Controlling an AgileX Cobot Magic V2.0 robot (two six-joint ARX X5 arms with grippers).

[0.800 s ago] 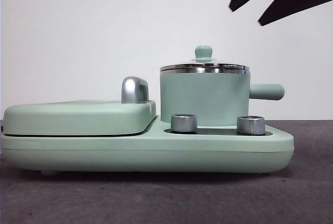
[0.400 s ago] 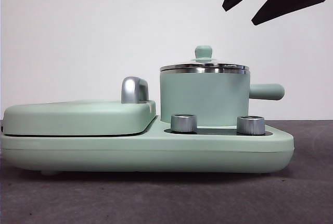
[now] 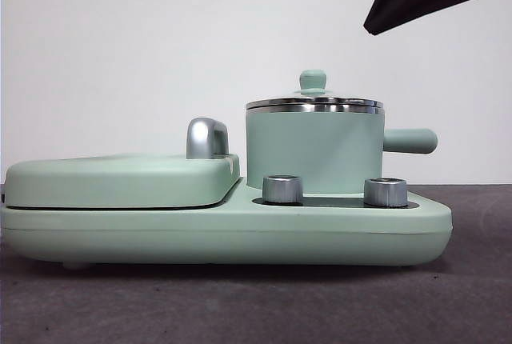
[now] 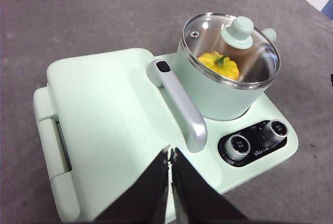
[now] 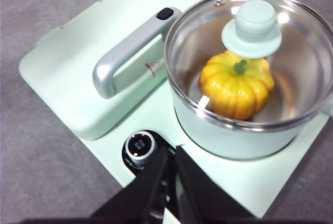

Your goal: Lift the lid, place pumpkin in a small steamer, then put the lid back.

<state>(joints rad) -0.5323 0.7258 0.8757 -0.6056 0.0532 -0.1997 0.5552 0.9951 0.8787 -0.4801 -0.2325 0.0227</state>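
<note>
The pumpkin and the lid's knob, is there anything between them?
Only the lid's clear glass. In the right wrist view the pumpkin sits inside the small steamer directly under the knob.

Open air above lid (image 3: 314, 104), seemingly.

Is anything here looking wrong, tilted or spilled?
Nothing stands out. The lid sits level on the small steamer, the pumpkin rests upright inside, and both grippers are clear of the pot, holding nothing.
</note>
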